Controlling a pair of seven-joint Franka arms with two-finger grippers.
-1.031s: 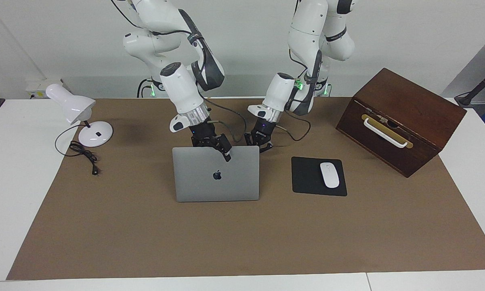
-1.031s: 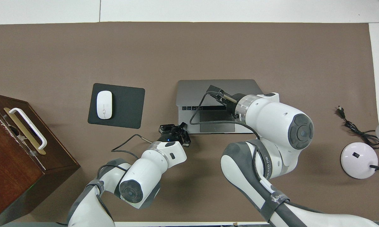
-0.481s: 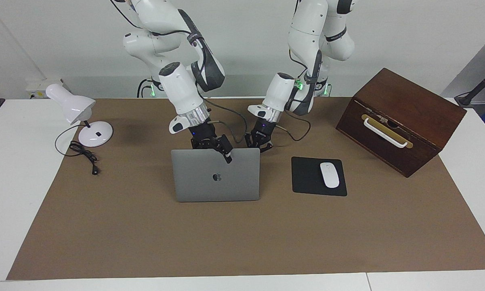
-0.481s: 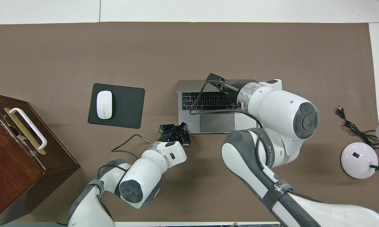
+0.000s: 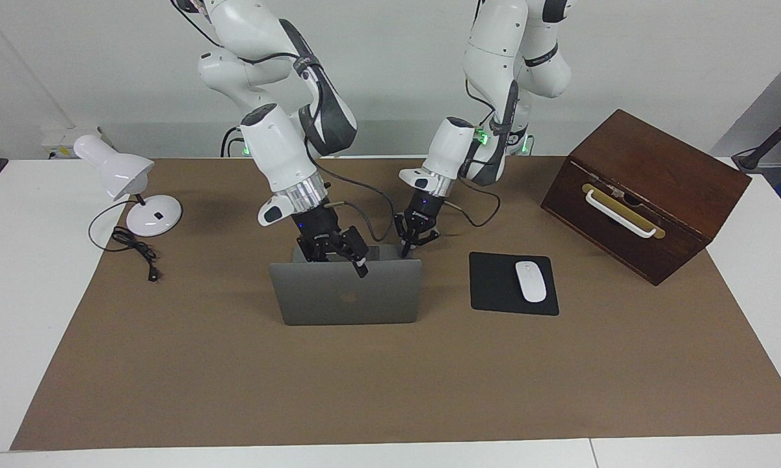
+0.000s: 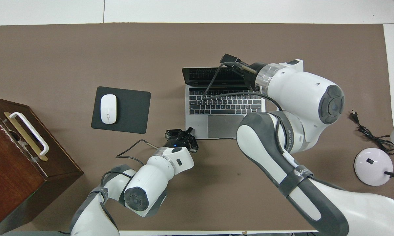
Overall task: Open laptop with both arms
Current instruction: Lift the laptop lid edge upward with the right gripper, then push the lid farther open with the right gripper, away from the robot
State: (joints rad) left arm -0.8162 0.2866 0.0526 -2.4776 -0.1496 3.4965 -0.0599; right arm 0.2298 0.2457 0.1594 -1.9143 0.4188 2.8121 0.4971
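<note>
The silver laptop (image 5: 344, 299) stands open in the middle of the brown mat, its lid raised and leaning a little away from the robots. In the overhead view its black keys (image 6: 221, 103) and grey trackpad show. My right gripper (image 5: 341, 253) is open at the lid's top edge, with one finger (image 5: 361, 264) over the lid's outer face; in the overhead view the right gripper (image 6: 236, 65) is mostly hidden under its wrist. My left gripper (image 5: 413, 246) is open at the laptop base's corner nearest the robots, on the mouse pad's side; it also shows in the overhead view (image 6: 183, 132).
A black mouse pad (image 5: 494, 286) with a white mouse (image 5: 530, 281) lies beside the laptop toward the left arm's end. A brown wooden box (image 5: 644, 195) stands at that end. A white desk lamp (image 5: 130, 188) and its cable (image 5: 136, 250) are at the right arm's end.
My right gripper has swung the lid up and away from the robots, from part open to past upright, so the whole keyboard shows now. The left gripper has stayed at the base's corner.
</note>
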